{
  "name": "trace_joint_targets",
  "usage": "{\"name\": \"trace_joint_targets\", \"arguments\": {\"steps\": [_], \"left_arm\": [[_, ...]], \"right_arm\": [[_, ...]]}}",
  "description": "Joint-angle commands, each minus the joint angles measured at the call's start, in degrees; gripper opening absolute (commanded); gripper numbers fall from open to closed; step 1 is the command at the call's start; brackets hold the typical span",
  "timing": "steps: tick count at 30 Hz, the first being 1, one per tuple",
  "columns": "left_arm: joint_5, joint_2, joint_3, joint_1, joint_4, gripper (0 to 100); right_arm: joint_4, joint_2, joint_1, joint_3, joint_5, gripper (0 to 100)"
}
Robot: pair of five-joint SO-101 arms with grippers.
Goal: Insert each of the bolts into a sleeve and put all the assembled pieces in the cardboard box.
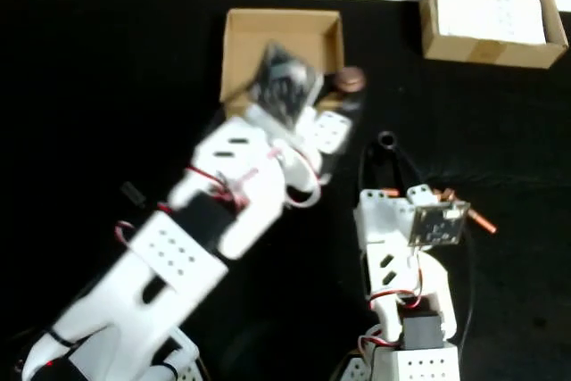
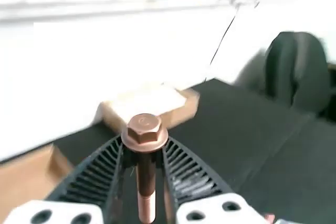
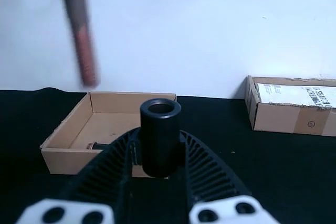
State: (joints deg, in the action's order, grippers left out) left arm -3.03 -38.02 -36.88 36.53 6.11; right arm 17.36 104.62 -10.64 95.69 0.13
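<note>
Now left gripper (image 2: 144, 148) clamps copper bolt (image 2: 145, 129) (head at fingertips), upper center of high view; right gripper (image 3: 159, 142) grips black sleeve (image 3: 160, 114), center.

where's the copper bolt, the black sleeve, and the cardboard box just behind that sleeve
copper bolt (image 2: 145, 129), left wrist view, on its hex head
black sleeve (image 3: 159, 148), right wrist view, middle of its side wall
cardboard box (image 3: 60, 161), right wrist view, on its front wall

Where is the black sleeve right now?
The black sleeve stands upright in the right gripper, in front of the open cardboard box; in the high view it is right of that box, near the bolt.
</note>
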Motion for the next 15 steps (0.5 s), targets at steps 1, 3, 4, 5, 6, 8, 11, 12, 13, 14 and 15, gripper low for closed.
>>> {"name": "trace_joint_targets", "arguments": {"steps": [1, 3, 4, 5, 6, 8, 11, 12, 13, 14, 15], "left_arm": [[0.2, 0.3, 0.0, 4.2, -5.1, 1], [0.2, 1.7, 0.8, 5.0, -5.0, 1], [0.2, 2.3, 1.5, 5.1, -4.8, 1], [0.2, 2.6, 2.1, 5.1, -4.8, 1], [0.2, 2.8, 2.5, 5.2, -4.8, 1], [0.2, 3.3, 3.0, 5.2, -4.8, 1], [0.2, 4.2, 2.9, 5.2, -4.8, 1], [0.2, 4.5, 2.9, 5.2, -4.9, 1], [0.2, 5.0, 2.9, 5.2, -5.0, 1], [0.2, 5.4, 3.1, 5.2, -5.1, 1], [0.2, 5.9, 3.4, 5.3, -5.2, 1]], "right_arm": [[-1.3, 0.5, -0.5, 1.1, 0.5, 0.6], [-1.3, 0.5, -0.5, 1.1, 0.5, 0.6], [-1.3, 0.5, -0.5, 1.1, 0.5, 0.6], [-1.3, 0.5, -0.5, 1.1, 0.5, 0.6], [-1.2, 0.5, -0.5, 1.1, 0.4, 0.6], [-1.2, 0.4, -0.5, 1.1, 0.4, 0.6], [-1.2, 0.4, -0.5, 1.1, 0.4, 0.6], [-1.2, 0.4, -0.5, 1.1, 0.4, 0.6], [-1.2, 0.4, -0.5, 1.1, 0.4, 0.6], [-1.2, 0.4, -0.5, 1.1, 0.4, 0.6], [-1.2, 0.4, -0.6, 1.1, 0.4, 0.6]]}}
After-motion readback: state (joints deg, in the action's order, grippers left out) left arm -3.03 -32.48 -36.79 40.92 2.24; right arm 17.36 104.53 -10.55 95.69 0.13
